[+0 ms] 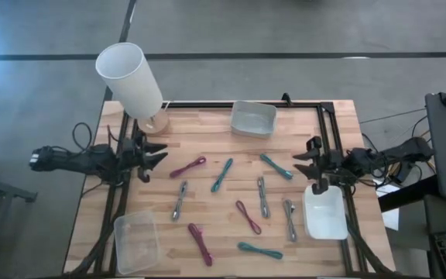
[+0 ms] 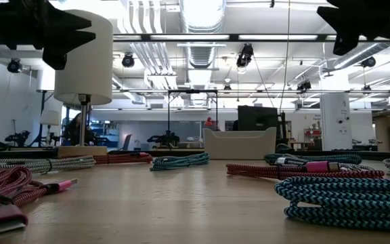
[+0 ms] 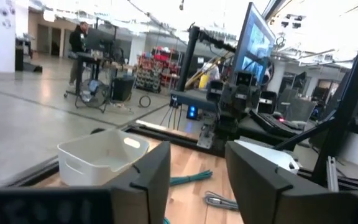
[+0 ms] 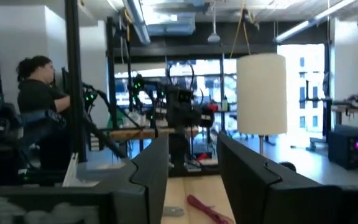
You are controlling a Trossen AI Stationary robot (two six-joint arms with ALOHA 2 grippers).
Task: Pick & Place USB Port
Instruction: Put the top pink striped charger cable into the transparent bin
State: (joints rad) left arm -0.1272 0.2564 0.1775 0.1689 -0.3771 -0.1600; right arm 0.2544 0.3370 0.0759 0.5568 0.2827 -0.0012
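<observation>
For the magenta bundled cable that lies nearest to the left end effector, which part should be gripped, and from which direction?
Grip the magenta cable at its narrow tied middle, coming straight down from above. It lies flat on the table as a long, thin bundle, slanted, with free wood on both long sides. The fingers should likely close across its width. The left end effector, open, is the closer one.

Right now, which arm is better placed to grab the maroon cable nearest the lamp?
Left, likely. The left gripper, open, is well above the table but nearer the maroon cable; the right gripper waits across the table.
</observation>
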